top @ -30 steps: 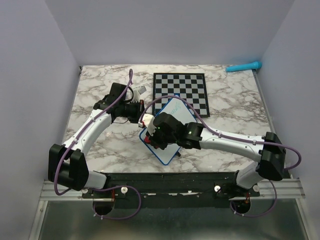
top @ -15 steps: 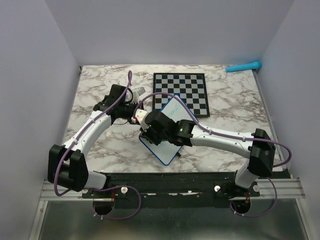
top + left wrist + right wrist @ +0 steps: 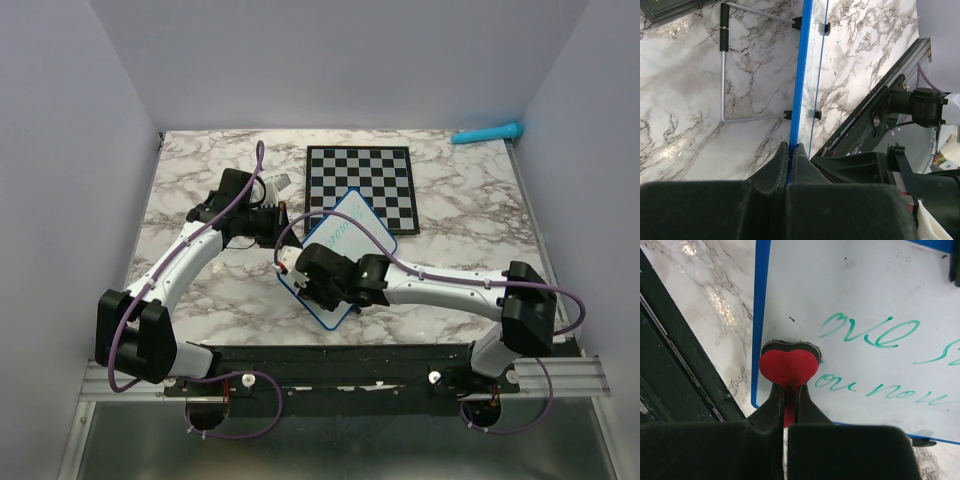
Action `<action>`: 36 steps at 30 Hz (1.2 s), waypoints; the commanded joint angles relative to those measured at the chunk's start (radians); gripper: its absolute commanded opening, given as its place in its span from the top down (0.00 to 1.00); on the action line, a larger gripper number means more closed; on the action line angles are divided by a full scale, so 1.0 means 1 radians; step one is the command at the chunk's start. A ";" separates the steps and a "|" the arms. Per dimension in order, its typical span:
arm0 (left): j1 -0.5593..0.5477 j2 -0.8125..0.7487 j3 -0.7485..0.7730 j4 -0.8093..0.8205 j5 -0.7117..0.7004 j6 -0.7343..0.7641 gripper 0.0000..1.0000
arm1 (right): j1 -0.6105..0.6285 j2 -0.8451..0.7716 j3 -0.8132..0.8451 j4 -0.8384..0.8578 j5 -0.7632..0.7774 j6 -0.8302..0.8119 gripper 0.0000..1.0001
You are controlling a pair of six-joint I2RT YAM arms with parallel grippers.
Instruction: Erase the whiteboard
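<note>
Left of the chessboard's (image 3: pixel 360 185) near-left corner: the left gripper (image 3: pixel 790 147) is closed edge-on over the thin blue rim of the whiteboard (image 3: pixel 801 75). In the left wrist view a bent wire stand (image 3: pixel 722 75) is clipped to the back of the board.

Just on the near side of the chessboard: the whiteboard (image 3: pixel 352 222) sits turned like a diamond. Its far corner overlaps the chessboard's near edge. It does not lie flat on the marble bench (image 3: pixel 200 170) but is raised at a tilt. Teal handwriting (image 3: pixel 867 332) is on the face, so the erasing is not done.

Near the corner of the board farthest from the chessboard: the right gripper (image 3: pixel 789 390) is clamped on a red heart-shaped eraser (image 3: pixel 789 365) with a dark pad beneath, and the pad is pressed to the white face beside the writing.

Handling, as a judgement:
- The board looks thin, light and stiff, with a slick face.
- Loose on polished marble, it would likely skate under a wiping stroke.
- The rim is the sensible hold, since it keeps the gripper off the writing.
- A grip on a single edge could let the board pivot, so strokes are best aimed toward the held side.
- The wire stand looks springy and makes a poor handle.

Beyond the chessboard's far-right corner: a teal cylindrical object (image 3: pixel 487 133) lies at the bench edge, well apart.
</note>
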 commanded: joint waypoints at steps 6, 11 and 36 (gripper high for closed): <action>-0.003 -0.010 0.004 0.026 -0.012 -0.023 1.00 | 0.014 0.055 0.127 -0.052 0.048 -0.006 0.99; -0.005 -0.016 0.004 0.026 -0.015 -0.021 1.00 | 0.012 0.090 0.184 -0.038 0.098 -0.027 0.99; -0.011 -0.027 0.004 0.023 -0.013 -0.009 1.00 | -0.089 0.070 0.196 -0.023 0.026 -0.049 0.99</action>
